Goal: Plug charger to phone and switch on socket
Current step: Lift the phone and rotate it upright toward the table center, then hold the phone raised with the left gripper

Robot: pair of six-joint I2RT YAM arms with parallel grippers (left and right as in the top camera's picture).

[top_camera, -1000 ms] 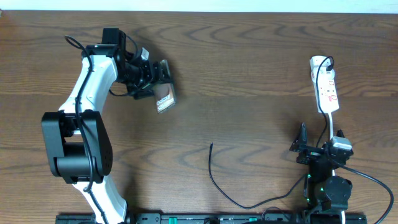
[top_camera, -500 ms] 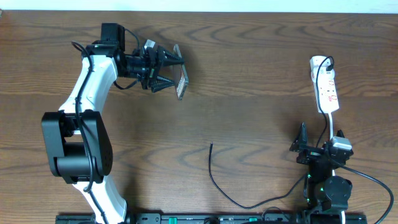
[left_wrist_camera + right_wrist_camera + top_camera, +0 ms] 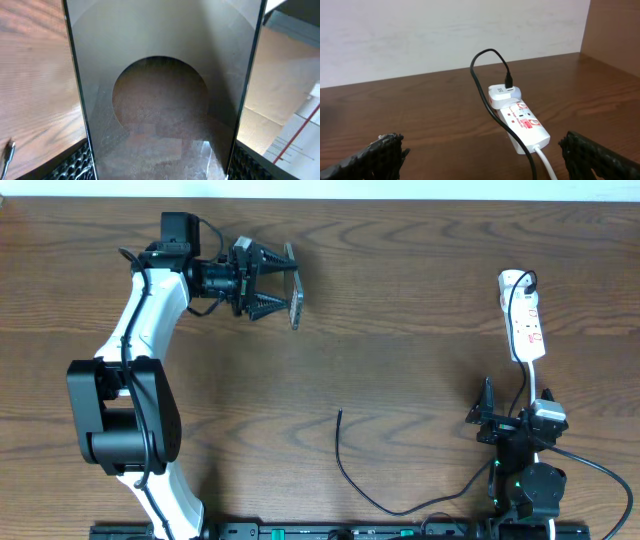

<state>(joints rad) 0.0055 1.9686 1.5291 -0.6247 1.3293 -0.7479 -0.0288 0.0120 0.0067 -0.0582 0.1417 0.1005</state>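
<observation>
My left gripper [image 3: 283, 291] is shut on the phone [image 3: 294, 299] and holds it on edge above the table just left of centre. In the left wrist view the phone [image 3: 160, 100], dark with a brownish oval, fills the frame between the fingers of the left gripper [image 3: 160, 172]. The charger's thin black cable [image 3: 345, 470] lies at the front centre, with its plug tip [image 3: 339, 414] pointing away. The white socket [image 3: 523, 325] lies at the far right. It also shows in the right wrist view [image 3: 526, 124] with a black plug in its white adapter. My right gripper [image 3: 510, 420] is open and empty, short of the socket.
The socket's white cord [image 3: 545, 160] and a black cable [image 3: 482, 95] run from the strip toward my right arm. A small tip [image 3: 8, 150] shows on the wood at the lower left of the left wrist view. A pale wall stands behind the table's far edge.
My left gripper has lifted the phone, carried it farther back and to the right, and turned it from nearly flat to on edge. The right arm, charger and socket have not moved.
</observation>
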